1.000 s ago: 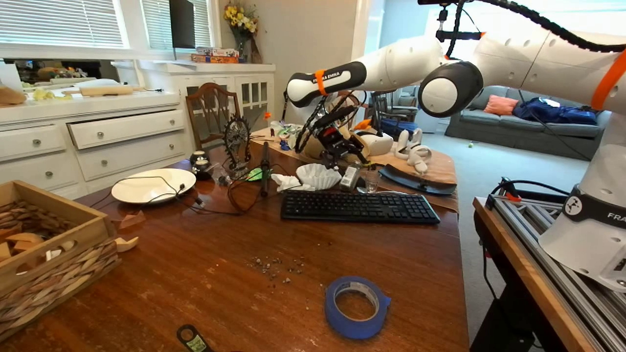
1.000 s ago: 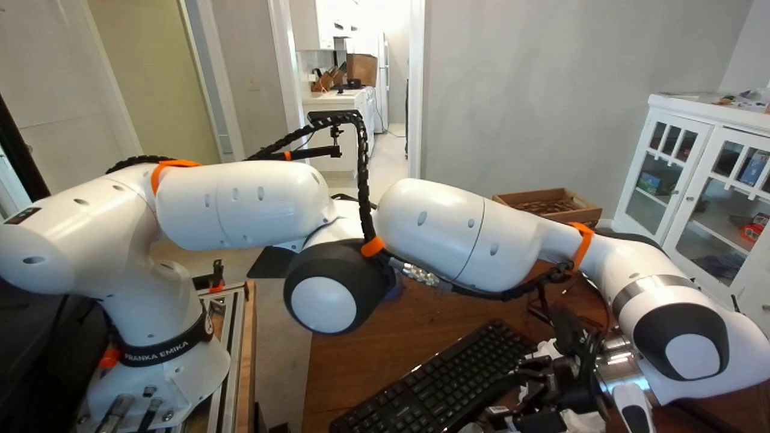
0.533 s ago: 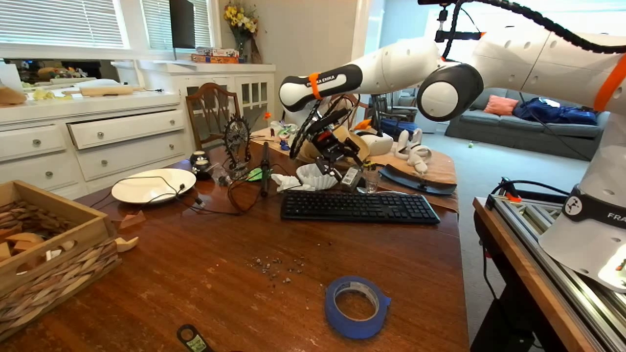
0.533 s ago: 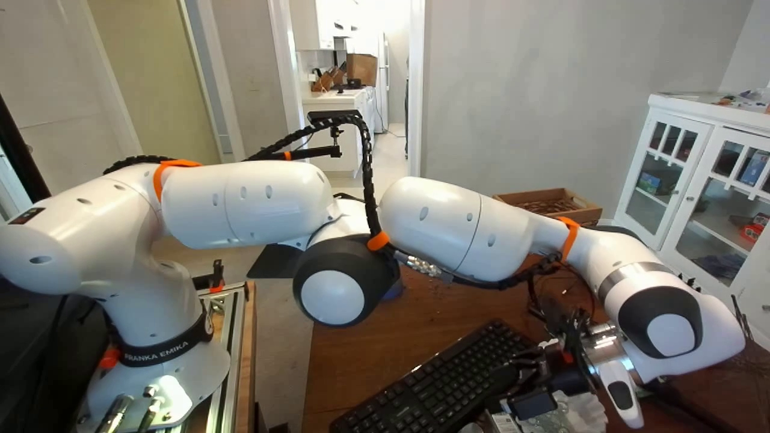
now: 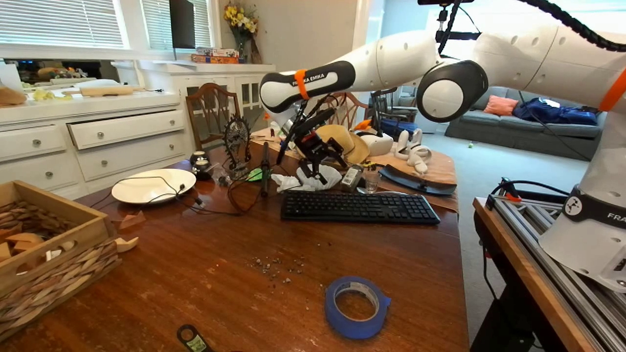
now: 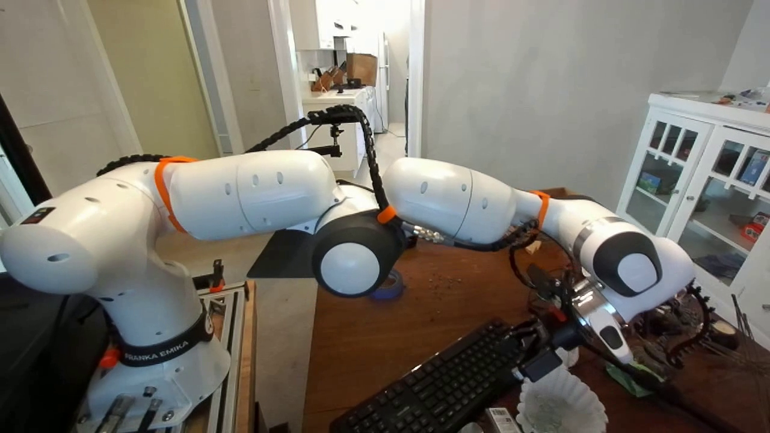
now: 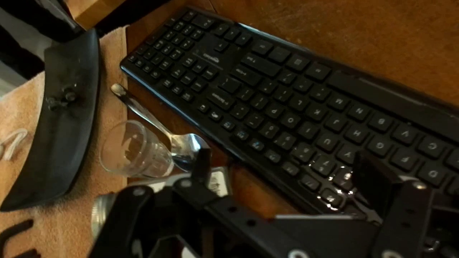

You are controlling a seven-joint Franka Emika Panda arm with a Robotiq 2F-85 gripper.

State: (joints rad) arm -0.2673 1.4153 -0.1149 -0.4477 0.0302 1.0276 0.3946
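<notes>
Just swung my gripper (image 7: pixel 285 170) further along the kb (image 7: pixel 265 93), fingers apart, nothing in 'em afaict. Ruffled white dish (image 6: pixel 588 400) near kb shows way better in an exterior view, so imo spacing's easier 2 judge rn.

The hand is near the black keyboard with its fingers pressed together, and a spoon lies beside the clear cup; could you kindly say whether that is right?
Not quite: the wrist view shows the hand open, its fingers well apart. It is near the black keyboard, and a spoon lies beside the clear cup, as you say.
</notes>
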